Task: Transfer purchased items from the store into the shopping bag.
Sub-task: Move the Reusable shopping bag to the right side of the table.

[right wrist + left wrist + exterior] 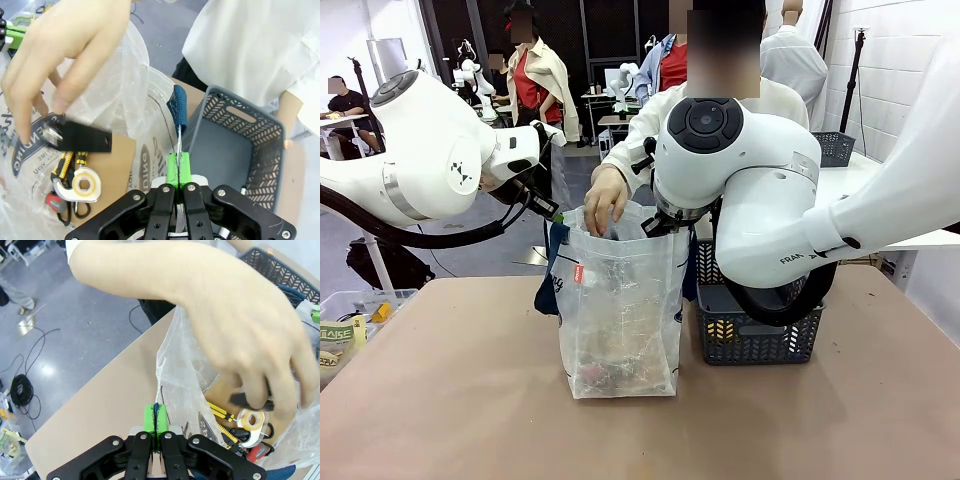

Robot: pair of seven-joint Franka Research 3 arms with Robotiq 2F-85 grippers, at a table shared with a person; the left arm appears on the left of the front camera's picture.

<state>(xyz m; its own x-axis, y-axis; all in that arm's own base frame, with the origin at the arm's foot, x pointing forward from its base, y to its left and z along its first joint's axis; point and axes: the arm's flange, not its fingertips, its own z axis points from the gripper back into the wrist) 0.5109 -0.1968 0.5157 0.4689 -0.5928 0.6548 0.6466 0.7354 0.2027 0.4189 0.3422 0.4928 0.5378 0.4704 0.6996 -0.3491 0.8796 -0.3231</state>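
Note:
The shopping bag [620, 310], a frosted plastic tote with navy handles, stands upright mid-table. My left gripper [555, 210] is shut on its left rim, the green pads pinching the plastic [156, 417]. At the right rim, next to a navy handle [179, 107], my right gripper [177, 167] is also shut on the plastic, so the mouth is held wide. The person's hand [605, 200] reaches into the bag, gripping a black boxy item [82, 136]. A tape roll [85, 185] and a yellow-black utility knife [67, 162] lie at the bottom.
A dark grey lattice basket [760, 325] stands right of the bag, a white stick-like item inside. A clear bin with packets [350, 325] sits at the table's left edge. The person stands close behind the bag.

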